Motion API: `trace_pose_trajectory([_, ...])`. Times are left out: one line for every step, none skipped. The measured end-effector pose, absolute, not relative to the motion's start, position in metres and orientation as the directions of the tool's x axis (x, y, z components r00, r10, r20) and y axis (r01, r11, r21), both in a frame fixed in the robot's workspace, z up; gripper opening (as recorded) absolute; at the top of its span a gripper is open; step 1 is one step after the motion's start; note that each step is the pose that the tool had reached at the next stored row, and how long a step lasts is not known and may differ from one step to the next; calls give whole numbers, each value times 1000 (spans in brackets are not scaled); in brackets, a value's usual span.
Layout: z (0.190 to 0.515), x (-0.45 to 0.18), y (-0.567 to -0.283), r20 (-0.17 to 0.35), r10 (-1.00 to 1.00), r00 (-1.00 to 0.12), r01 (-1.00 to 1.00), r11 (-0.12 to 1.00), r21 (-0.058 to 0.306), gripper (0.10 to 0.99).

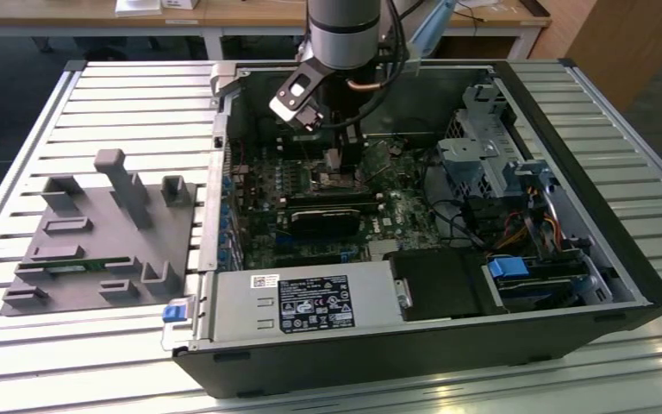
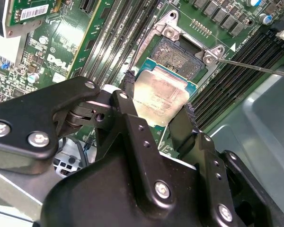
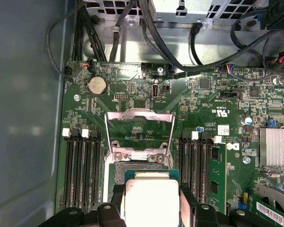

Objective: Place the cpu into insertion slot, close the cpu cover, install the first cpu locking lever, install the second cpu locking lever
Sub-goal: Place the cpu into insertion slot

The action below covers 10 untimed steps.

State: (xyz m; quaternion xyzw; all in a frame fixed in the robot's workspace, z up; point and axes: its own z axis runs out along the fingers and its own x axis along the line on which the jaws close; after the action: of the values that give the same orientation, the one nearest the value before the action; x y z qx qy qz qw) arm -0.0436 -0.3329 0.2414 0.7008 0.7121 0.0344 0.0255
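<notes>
Reaching into the open computer case on the slatted worktop, the arm hides most of its pincer in the exterior view, with a grey fixture tray at that view's left. In the second wrist view the pincer's black fingers clamp opposite edges of the cpu, which has a dull silver top and a green rim and is held beside the bare insertion slot. In the first wrist view the cpu cover stands swung open beyond the cpu, between memory slots.

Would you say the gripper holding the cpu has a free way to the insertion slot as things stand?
Probably yes. The gripper is shut on the cpu just short of the insertion slot. The cpu cover stands swung open, and nothing seems to lie across the slot's pin field.
</notes>
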Motion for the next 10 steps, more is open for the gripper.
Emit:
trace_pose_trajectory([241, -44, -333, 12, 1000, -17, 996, 15, 85, 541])
trace_pose_trajectory([241, -44, -333, 12, 1000, -17, 996, 15, 85, 541])
trace_pose_trajectory([241, -44, -333, 12, 1000, -17, 996, 15, 85, 541])
trace_pose_trajectory([240, -44, -333, 12, 1000, -17, 996, 15, 85, 541])
trace_pose_trajectory([240, -44, -333, 12, 1000, -17, 996, 15, 85, 541])
trace_pose_trajectory([240, -44, -333, 12, 1000, -17, 996, 15, 85, 541])
trace_pose_trajectory([240, -44, -333, 12, 1000, -17, 996, 15, 85, 541])
trace_pose_trajectory([240, -44, -333, 12, 1000, -17, 996, 15, 85, 541])
trace_pose_trajectory([239, -44, -333, 12, 1000, -17, 996, 15, 85, 541])
trace_pose_trajectory([239, -44, -333, 12, 1000, -17, 996, 15, 85, 541])
